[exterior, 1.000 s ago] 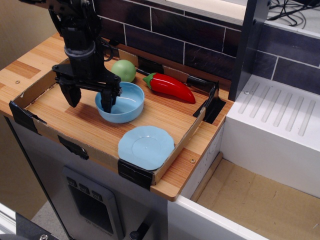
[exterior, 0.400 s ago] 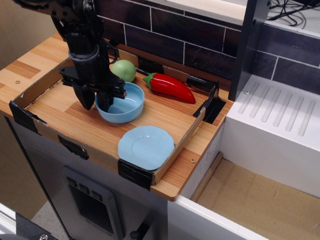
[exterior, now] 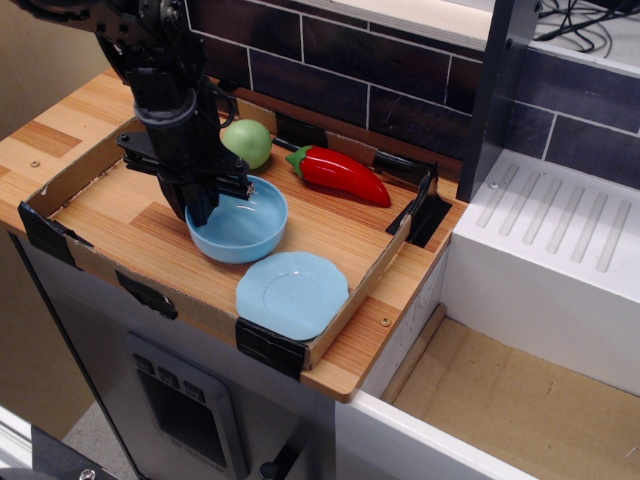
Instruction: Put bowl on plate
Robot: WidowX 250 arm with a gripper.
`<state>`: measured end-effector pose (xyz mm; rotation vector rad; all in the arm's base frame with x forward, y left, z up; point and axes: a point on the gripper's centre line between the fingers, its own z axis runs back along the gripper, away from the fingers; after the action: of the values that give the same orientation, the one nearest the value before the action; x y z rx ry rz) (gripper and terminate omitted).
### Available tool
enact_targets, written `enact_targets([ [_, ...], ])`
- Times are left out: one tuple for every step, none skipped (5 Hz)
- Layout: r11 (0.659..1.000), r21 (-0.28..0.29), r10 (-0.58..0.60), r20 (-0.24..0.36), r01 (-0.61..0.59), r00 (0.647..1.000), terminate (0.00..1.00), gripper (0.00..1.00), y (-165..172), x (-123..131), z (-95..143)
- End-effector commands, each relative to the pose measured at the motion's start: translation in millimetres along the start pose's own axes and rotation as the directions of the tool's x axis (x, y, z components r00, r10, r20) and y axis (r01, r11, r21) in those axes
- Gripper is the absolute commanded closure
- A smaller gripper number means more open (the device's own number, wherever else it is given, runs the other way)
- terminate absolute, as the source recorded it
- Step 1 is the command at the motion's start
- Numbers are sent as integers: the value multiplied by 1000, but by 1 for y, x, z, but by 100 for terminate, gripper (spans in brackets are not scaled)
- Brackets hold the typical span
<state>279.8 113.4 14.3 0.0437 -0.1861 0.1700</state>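
Note:
The light blue bowl (exterior: 243,228) is in the shallow cardboard tray, near its middle. It looks slightly tilted and raised at its left side. My black gripper (exterior: 197,207) comes down from above and is shut on the bowl's left rim, one finger inside and one outside. The flat light blue plate (exterior: 292,293) with a scalloped rim lies at the tray's front right corner, just in front of and to the right of the bowl. Bowl and plate are nearly touching.
A green ball-like fruit (exterior: 247,141) and a red pepper (exterior: 339,173) lie at the back of the tray (exterior: 372,277). A dark post (exterior: 497,90) and a white sink-like unit (exterior: 555,255) stand to the right. Tiled wall is behind.
My gripper's fingers have closed from wide open onto the bowl's left rim. The bowl has shifted a little toward the front and looks slightly raised.

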Motion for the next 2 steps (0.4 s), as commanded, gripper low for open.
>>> enact_targets([
  [998,-57,-33,61,36,998,0,100,-17,-5,47],
  [992,-75,-103,24,105,994,0,100,-37,-23,42],
])
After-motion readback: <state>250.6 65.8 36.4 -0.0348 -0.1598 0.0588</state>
